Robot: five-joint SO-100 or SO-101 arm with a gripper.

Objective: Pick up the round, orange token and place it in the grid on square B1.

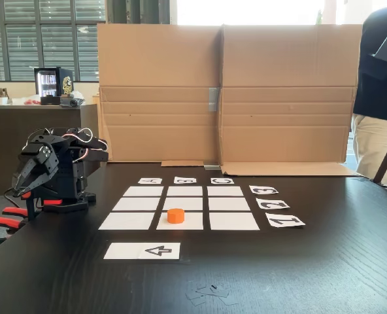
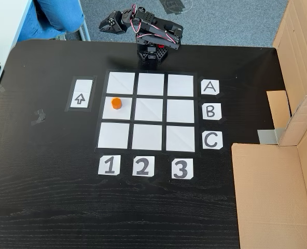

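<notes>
The small bright orange plastic disc token (image 2: 116, 104) is already sitting on white paper square B1 (image 2: 123, 110), well apart from the folded-back black pincer (image 2: 106, 24), jaws shut, needing nothing further.

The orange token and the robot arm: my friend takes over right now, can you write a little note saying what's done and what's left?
Gripper: folded back with the arm at the table edge, away from the grid, holding nothing; its jaws are shut.
Token: standing on square B1, the grid rectangle in line with card B and card 1. In the other fixed view it sits in the middle column, front row.
Done: the token looks placed on B1.
Left: apparently nothing; just check it sits fully inside the square.
</notes>
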